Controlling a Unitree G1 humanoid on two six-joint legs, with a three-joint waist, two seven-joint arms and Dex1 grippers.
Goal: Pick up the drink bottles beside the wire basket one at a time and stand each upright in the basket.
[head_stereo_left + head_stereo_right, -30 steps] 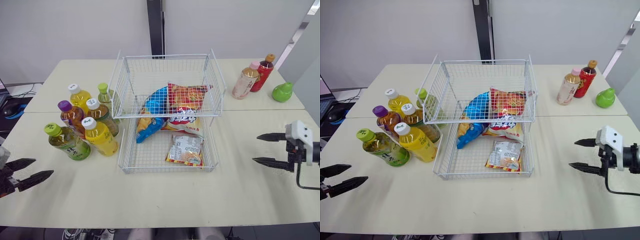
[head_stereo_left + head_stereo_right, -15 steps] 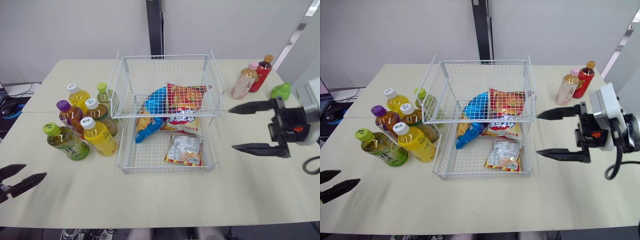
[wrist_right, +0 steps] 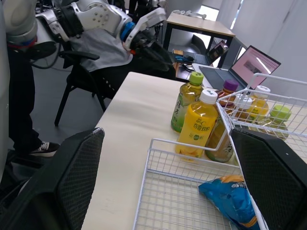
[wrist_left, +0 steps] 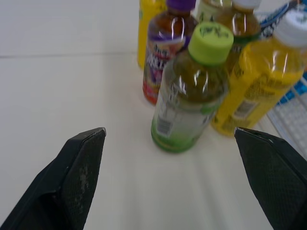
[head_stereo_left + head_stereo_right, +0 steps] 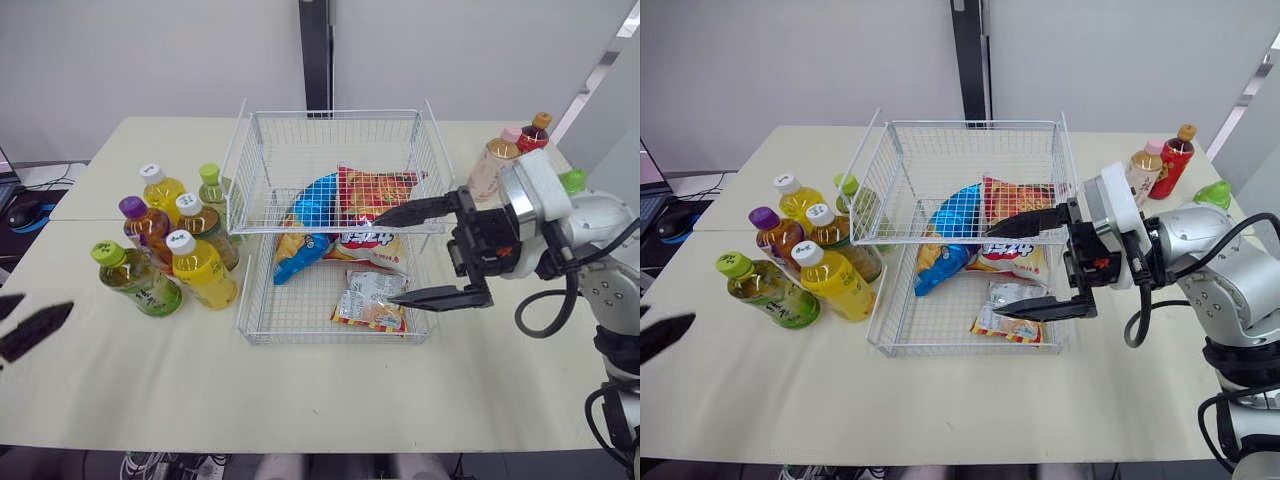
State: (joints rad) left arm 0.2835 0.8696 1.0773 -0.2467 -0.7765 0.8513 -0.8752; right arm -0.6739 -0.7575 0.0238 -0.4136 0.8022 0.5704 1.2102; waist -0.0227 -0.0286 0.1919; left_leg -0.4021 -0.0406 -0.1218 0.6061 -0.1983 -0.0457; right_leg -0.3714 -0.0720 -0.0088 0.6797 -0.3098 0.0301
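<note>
Wire basket [image 5: 330, 113] on cream table [image 5: 300, 400], grey wall [image 5: 150, 60] behind

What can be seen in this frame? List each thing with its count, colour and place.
wire basket: one, white, middle of the table
snack bags: three, blue, white-and-red and one pale packet, inside the basket
drink bottles: six, yellow, amber and green drinks with white, purple or green caps, standing on the table left of the basket
far bottles: two, beige with pink cap and red with orange cap, table's far right
pear-shaped object: one, green, beside the far bottles
table: one, cream
left gripper: black, open, low at the table's left, facing the green-capped bottle
right gripper: black, open, over the basket's right side
</note>
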